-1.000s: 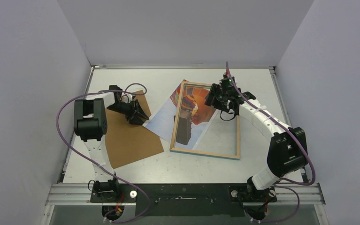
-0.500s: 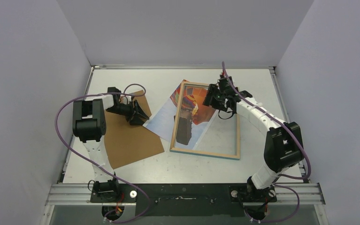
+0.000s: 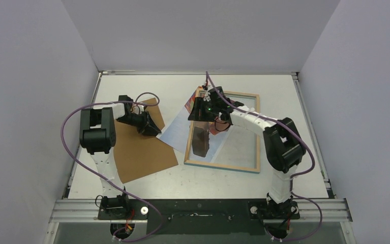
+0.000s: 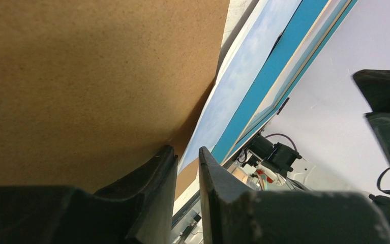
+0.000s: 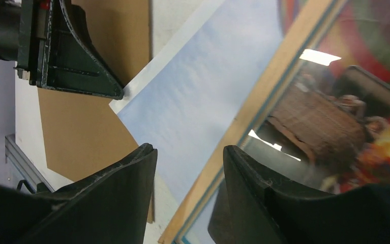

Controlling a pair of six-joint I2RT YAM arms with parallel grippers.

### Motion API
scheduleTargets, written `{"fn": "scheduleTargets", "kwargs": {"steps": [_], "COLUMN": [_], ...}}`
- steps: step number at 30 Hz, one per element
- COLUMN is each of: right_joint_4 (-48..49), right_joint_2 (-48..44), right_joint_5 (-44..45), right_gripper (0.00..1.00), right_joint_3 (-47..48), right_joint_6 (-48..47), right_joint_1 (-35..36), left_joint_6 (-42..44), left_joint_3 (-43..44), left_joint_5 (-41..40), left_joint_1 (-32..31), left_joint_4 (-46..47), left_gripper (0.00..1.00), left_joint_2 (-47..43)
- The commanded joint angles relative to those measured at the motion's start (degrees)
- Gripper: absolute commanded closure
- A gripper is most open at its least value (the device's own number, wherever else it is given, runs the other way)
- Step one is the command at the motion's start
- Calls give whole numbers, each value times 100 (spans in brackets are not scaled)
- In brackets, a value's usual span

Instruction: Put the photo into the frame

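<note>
The frame [image 3: 223,166] lies flat on the table with its wood-coloured back up. The photo [image 3: 175,133] lies partly under the frame's left side, and its blue-sky part sticks out to the left. My right gripper [image 3: 199,113] is open and empty above the frame's far left corner. In the right wrist view [image 5: 190,150] its fingers straddle the frame's left rail [image 5: 264,96] over the photo [image 5: 208,91]. My left gripper [image 3: 154,129] is at the photo's left corner. In its wrist view [image 4: 187,150] the fingers stand a narrow gap apart with the photo's corner between them, next to the turquoise frame edge [image 4: 279,66].
A plain brown backing board [image 3: 142,150] lies left of the photo, under my left gripper, and fills much of the left wrist view [image 4: 81,76]. Grey walls close in the table on three sides. A metal rail [image 3: 198,208] runs along the near edge.
My right gripper has swung left along the frame's far edge, from its far right part to its far left corner. The left arm, photo and frame have not visibly moved.
</note>
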Motion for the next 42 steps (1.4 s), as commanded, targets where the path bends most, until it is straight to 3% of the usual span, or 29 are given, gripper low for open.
{"fn": "scheduleTargets", "kwargs": {"steps": [1, 7, 23, 34, 42], "right_joint_4": [744, 334, -1310, -1263, -1137], "right_joint_2": [498, 1220, 2263, 2351, 2272], "right_joint_5": [-399, -130, 338, 229, 211], "right_gripper": [50, 56, 56, 56, 56], "right_joint_3": [554, 1058, 2152, 2098, 1942], "right_joint_6": [270, 440, 134, 294, 354], "right_joint_1": [340, 602, 1019, 1009, 941], "left_joint_6": [207, 361, 309, 5, -39], "left_joint_3": [-96, -397, -452, -483, -468], "left_joint_5": [-222, -442, -492, -592, -942], "left_joint_1": [-134, -145, -187, -637, -540], "left_joint_4": [94, 245, 388, 528, 448], "left_gripper": [82, 82, 78, 77, 81], "left_joint_2": [-121, -268, -332, -434, -555]}}
